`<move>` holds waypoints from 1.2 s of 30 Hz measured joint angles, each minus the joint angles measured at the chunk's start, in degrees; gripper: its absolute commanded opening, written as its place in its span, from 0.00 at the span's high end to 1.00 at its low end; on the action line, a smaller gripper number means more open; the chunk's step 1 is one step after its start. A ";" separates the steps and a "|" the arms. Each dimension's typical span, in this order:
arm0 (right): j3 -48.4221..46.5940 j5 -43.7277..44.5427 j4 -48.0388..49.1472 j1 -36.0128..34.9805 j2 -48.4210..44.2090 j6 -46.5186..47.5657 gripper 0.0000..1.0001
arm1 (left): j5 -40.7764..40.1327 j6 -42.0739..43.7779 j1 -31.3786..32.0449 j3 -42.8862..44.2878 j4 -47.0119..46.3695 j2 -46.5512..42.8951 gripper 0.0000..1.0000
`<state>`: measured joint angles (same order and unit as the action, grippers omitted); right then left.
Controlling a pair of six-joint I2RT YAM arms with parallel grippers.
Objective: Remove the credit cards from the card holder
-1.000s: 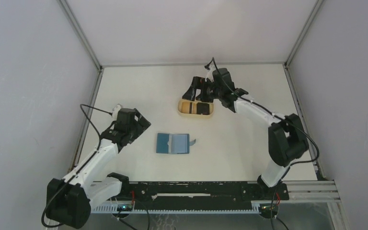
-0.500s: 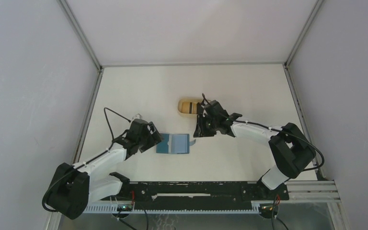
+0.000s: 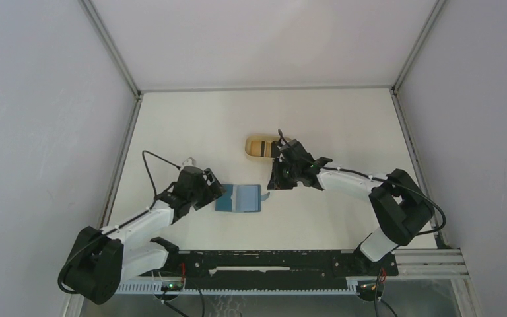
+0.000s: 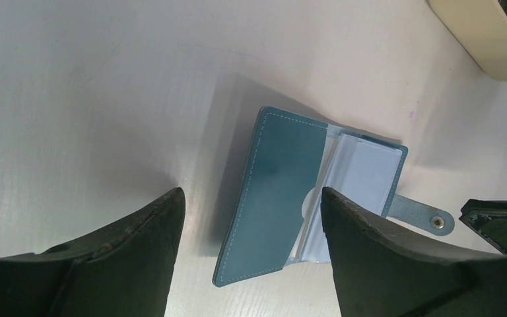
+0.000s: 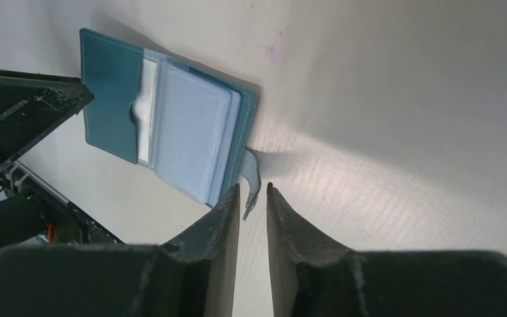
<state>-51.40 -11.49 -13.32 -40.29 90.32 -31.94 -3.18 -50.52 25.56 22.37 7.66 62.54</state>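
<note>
The teal card holder [image 3: 237, 197] lies open on the table, its pale clear sleeves [image 5: 191, 132] facing up. A white sheet [image 5: 146, 99] sits tucked in the left pocket; I cannot tell whether it is one of the credit cards. My left gripper [image 3: 213, 196] is open wide, and the raised left flap [image 4: 284, 191] lies between its fingers without touching them. My right gripper [image 5: 251, 187] is low at the wallet's right edge. Its jaws are narrowed around the upturned snap tab [image 5: 253, 173], with thin gaps on both sides.
A beige oval tray [image 3: 259, 146] stands just behind the right wrist, partly hidden by it; its corner also shows in the left wrist view [image 4: 475, 33]. Grey walls enclose the table on three sides. The arm bases and a black rail run along the near edge.
Over the last second both arms came in to the wallet, the right from above the tray. The right jaws went from wide to narrow around the tab. Hardly anything moved in the last half second.
</note>
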 measured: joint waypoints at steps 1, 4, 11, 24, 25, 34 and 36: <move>0.00 -0.09 0.20 -0.04 0.15 -0.13 0.73 | 0.00 0.00 0.00 -0.13 -0.20 -0.11 0.20; 0.00 -0.22 0.61 -0.35 1.03 -0.61 0.75 | 0.13 0.00 0.00 -0.39 -0.59 -0.28 0.21; 0.00 -0.68 0.81 -1.18 2.54 -1.20 0.77 | 0.42 0.00 0.00 -0.83 -1.60 -0.35 0.20; 0.00 -0.85 1.16 -1.31 3.26 -1.84 1.00 | 0.42 0.00 0.00 -1.05 -2.14 -0.48 0.19; 0.00 -0.85 1.16 -1.31 3.23 -1.84 1.00 | 0.44 0.02 0.00 -1.05 -2.10 -0.57 0.19; 0.00 -1.09 1.33 -1.31 3.23 -1.86 1.00 | 3.82 0.22 1.51 -0.90 -1.11 -3.23 0.19; 0.00 -1.20 1.44 -1.31 3.23 -1.86 1.00 | 4.79 0.24 2.71 -0.81 -1.51 -3.37 0.19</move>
<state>-51.40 -12.69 -11.88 -41.60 93.56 -33.80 1.61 -50.28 28.27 21.56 6.15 59.18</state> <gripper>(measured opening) 0.007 0.812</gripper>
